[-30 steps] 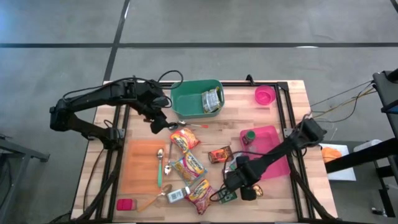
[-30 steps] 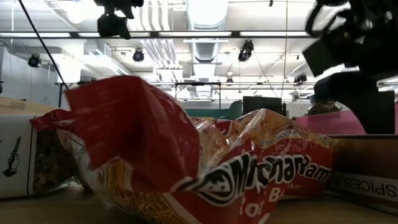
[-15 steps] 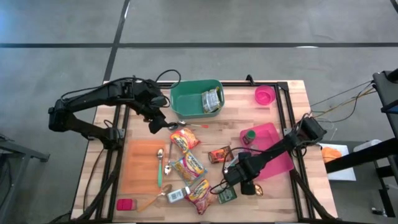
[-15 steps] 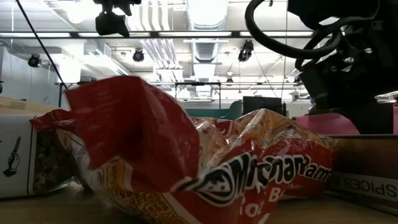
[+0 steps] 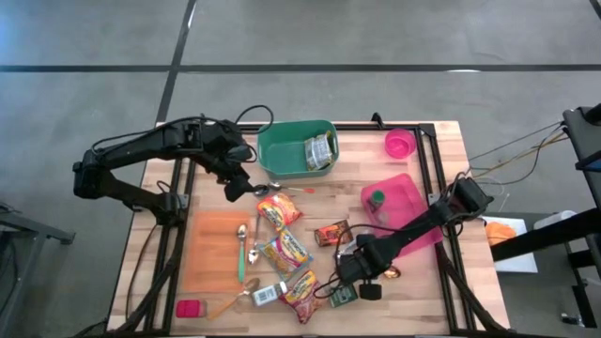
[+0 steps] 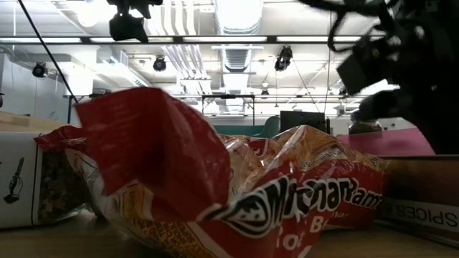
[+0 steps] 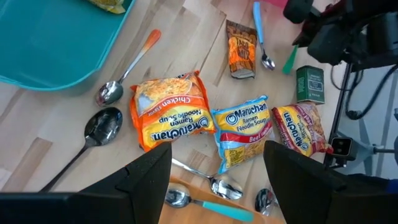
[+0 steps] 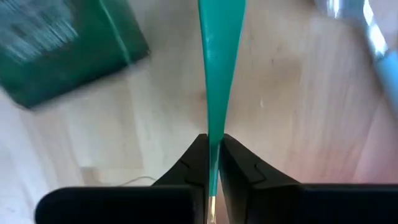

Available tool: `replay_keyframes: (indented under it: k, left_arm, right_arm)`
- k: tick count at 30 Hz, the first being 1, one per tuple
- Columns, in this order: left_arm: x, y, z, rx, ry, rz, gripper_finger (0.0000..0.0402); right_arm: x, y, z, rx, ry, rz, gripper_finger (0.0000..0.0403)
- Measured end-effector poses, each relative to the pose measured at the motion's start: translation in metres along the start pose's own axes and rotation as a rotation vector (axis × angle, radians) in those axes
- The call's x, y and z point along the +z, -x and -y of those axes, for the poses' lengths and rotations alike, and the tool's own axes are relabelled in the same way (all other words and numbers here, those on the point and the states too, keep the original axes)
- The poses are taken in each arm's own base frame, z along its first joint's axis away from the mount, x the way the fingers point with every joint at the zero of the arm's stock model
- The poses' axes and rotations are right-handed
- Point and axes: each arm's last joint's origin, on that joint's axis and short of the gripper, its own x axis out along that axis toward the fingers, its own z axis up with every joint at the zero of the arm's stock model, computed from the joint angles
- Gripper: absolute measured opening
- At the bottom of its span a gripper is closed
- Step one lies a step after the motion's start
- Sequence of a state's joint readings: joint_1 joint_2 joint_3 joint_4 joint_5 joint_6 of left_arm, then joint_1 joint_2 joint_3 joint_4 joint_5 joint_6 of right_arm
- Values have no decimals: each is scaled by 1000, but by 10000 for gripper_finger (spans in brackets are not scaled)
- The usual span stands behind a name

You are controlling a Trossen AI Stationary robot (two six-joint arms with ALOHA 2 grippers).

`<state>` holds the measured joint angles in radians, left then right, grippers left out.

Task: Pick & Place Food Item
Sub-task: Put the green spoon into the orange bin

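On the far left of the wooden surface (image 5: 357, 164), seen from above, an orange mat (image 5: 208, 246) lies with a few spoons resting along its right edge. Above the mat's upper right corner hangs the left claw (image 5: 235, 185), just beside the left wall of the green bin (image 5: 272, 155). Its fingers stand wide apart with nothing between them. The bin holds one pale packet (image 5: 321, 150).

Below the bin, an orange-handled spoon (image 7: 127, 68) and a black spoon (image 7: 99, 130) lie close together next to the chicken ramen pack (image 7: 168, 112). Further along are the beef ramen pack (image 7: 241, 129) and a third ramen pack (image 7: 301, 127), side by side and flat on the wood. No claw touches any of these food packs. A small brown packet (image 7: 241, 48) lies near them, beside a blue-handled spoon (image 7: 261, 34).

Right of the packs, the right claw (image 8: 214, 149) is low over the surface, near the front edge. It is closed tight on the thin green handle (image 8: 221, 62) of a utensil, with the fingers (image 8: 198, 155) pinching it from both sides. A green tin (image 7: 310, 84) lies just beside that claw.

Further right sits the pink tray (image 5: 408, 235), with a green-capped jar (image 5: 377, 200) standing in it. A pink bowl (image 5: 399, 144) rests near the back right corner.
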<state>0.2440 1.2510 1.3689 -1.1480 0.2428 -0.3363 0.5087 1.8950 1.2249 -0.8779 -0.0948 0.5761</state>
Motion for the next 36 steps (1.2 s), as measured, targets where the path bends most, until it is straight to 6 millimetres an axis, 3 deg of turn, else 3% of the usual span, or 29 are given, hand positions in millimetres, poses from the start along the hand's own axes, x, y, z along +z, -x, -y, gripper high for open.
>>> replay_keyframes:
  k: [9, 16, 24, 31, 36]
  left_arm:
    - [-3, 0, 1, -40, -3, -40, 257]
    - [-3, 0, 4, -144, -6, -68, 257]
    - [3, 1, 16, -364, 27, -57, 257]
    - [4, -3, 31, -411, 51, -57, 257]
    - [10, -15, 42, -441, 44, -53, 257]
  right_arm:
    - [21, 34, -17, 62, 12, 125, 13]
    - [41, 79, -23, -34, 119, 317, 11]
    - [64, 126, 1, -190, 253, 427, 11]
    - [80, 158, 28, -261, 303, 486, 11]
    - [86, 178, 37, -267, 313, 543, 11]
